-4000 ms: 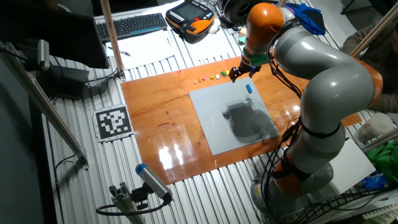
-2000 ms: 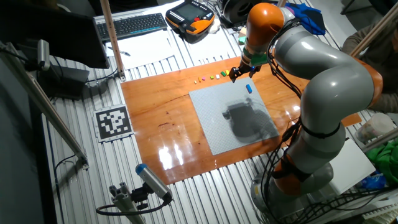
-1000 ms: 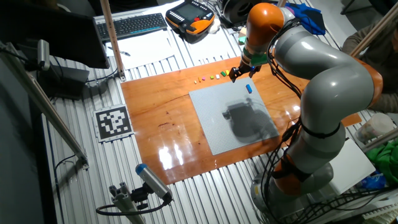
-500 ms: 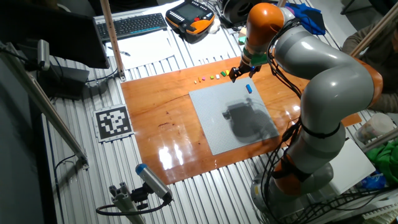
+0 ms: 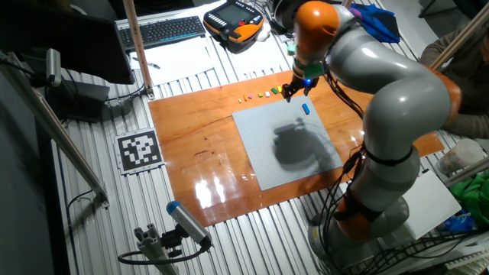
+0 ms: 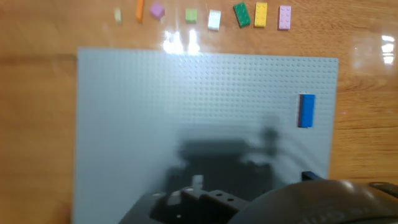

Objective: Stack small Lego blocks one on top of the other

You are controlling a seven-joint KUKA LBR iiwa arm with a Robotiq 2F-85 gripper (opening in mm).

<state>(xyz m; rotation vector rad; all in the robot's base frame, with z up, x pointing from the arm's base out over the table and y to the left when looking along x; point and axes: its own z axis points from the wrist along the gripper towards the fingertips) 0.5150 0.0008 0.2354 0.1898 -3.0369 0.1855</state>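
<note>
a robotics lab: a keyboard [image 5: 162, 31] and teach pendant [image 5: 233, 22] behind the wooden worktop [image 5: 191, 137], a printed fiducial marker [image 5: 139, 150], cables on slatted aluminium.

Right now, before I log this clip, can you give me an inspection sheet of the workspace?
Surface: wooden board with grey baseplate on it.
Job's things: blue brick alone on the baseplate; row of bricks on the wood beyond it; nothing stacked.
Clutter: nothing seen on the board.
Gripper: gripper above the baseplate's far edge; state unclear.
Cables: bundle at the arm's base.
Surroundings: keyboard, pendant, marker tag.
</note>
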